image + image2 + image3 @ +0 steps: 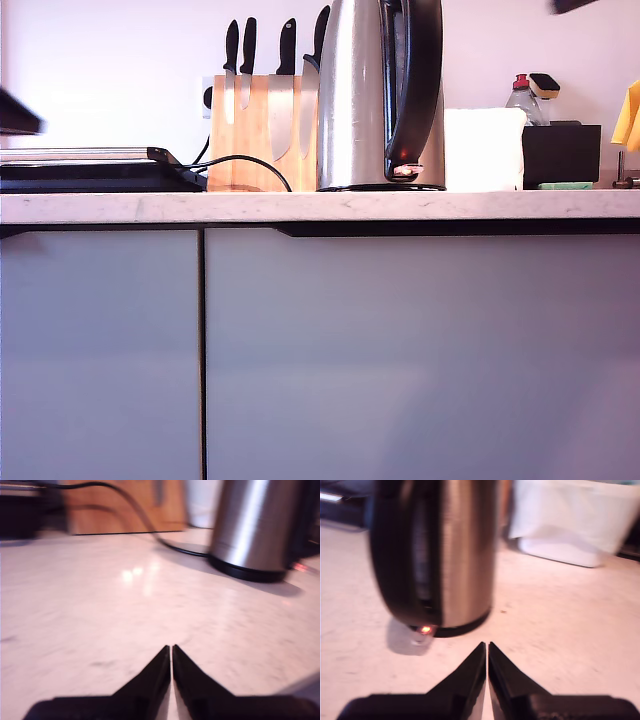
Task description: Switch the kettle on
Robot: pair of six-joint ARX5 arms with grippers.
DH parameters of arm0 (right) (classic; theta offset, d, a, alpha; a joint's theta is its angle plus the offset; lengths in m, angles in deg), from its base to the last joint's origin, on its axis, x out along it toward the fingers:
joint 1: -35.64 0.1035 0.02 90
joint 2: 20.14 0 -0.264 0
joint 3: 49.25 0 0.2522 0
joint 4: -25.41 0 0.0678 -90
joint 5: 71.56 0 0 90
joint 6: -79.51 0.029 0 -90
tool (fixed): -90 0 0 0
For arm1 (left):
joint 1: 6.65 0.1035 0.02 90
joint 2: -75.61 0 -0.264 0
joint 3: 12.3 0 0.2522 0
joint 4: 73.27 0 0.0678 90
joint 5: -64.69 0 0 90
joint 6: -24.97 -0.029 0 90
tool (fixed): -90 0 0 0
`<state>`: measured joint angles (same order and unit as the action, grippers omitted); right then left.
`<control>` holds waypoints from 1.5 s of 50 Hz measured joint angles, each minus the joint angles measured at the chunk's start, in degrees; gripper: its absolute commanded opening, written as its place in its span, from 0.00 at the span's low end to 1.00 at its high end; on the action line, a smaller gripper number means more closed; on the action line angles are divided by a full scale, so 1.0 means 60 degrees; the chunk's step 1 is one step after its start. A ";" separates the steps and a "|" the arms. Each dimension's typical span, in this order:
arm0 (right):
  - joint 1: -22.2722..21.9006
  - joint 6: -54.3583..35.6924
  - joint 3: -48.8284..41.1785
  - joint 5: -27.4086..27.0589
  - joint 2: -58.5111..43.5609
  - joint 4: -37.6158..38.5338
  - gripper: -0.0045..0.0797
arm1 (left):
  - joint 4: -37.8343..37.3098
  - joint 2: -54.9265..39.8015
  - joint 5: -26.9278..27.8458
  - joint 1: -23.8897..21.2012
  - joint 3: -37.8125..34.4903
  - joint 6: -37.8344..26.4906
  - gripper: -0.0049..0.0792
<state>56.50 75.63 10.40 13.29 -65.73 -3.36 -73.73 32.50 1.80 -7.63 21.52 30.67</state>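
The tall brushed-steel kettle [355, 100] stands on its black base on the countertop [320, 206], its black loop handle toward the exterior view's right. A small red-orange light glows at the switch [405, 160] at the handle's foot. My first gripper [171, 647] is shut and empty, low over the counter, well short of the kettle [255, 525]. My second gripper [487, 644] is also shut and empty, a short way from the kettle [465, 550], with the lit switch [424, 630] just off to one side of its tips.
A wooden knife block [262, 130] with black-handled knives stands behind the kettle toward the exterior view's left, beside a black cable [240, 160] and a flat black appliance [90, 172]. A white container [485, 148], black holder [560, 152] and bottle stand toward the right.
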 measured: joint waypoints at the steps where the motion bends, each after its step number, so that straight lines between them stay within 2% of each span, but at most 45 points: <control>1: -0.0040 0.0055 -0.0098 -0.0011 0.0109 0.0004 0.04 | -0.0113 0.0142 -0.0157 0.0033 0.0000 0.0029 0.05; 7: -0.0157 0.0175 -0.0772 -0.0433 0.0820 0.0022 0.04 | -0.0630 0.0969 -0.0783 0.0120 0.0000 0.0062 0.05; 15: -0.0444 0.0168 -0.1220 -0.0659 0.1457 -0.0084 0.04 | -0.1308 0.1712 -0.0831 0.0117 0.0004 0.0066 0.05; 19: -0.0827 0.0142 -0.1359 -0.0659 0.1723 -0.0262 0.04 | -0.1545 0.1912 -0.0831 0.0117 0.0004 0.0066 0.05; 31: -0.2229 0.0160 -0.1734 0.0350 0.2328 -0.0430 0.04 | -0.1920 0.2244 -0.0849 0.0117 0.0007 0.0069 0.05; 41: -0.2881 0.0423 -0.2044 0.0729 0.2973 -0.0732 0.04 | -0.2532 0.2787 -0.1002 0.0117 0.0007 0.0069 0.05; 48: -0.2976 0.0550 -0.2364 0.0743 0.3541 -0.0707 0.04 | -0.2885 0.3257 -0.1297 0.0117 0.0007 0.0095 0.05; 61: -0.2973 0.0754 -0.3923 0.0911 0.4743 -0.0404 0.04 | -0.3348 0.4237 -0.1752 0.0117 0.0007 0.0098 0.05; 75: -0.2973 0.0852 -0.4109 0.0761 0.5894 -0.0124 0.04 | -0.3508 0.5169 -0.2007 0.0117 -0.0222 0.0168 0.05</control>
<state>38.67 80.74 -14.26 17.86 -30.36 -4.10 -94.78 63.51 -10.24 -6.93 20.18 31.67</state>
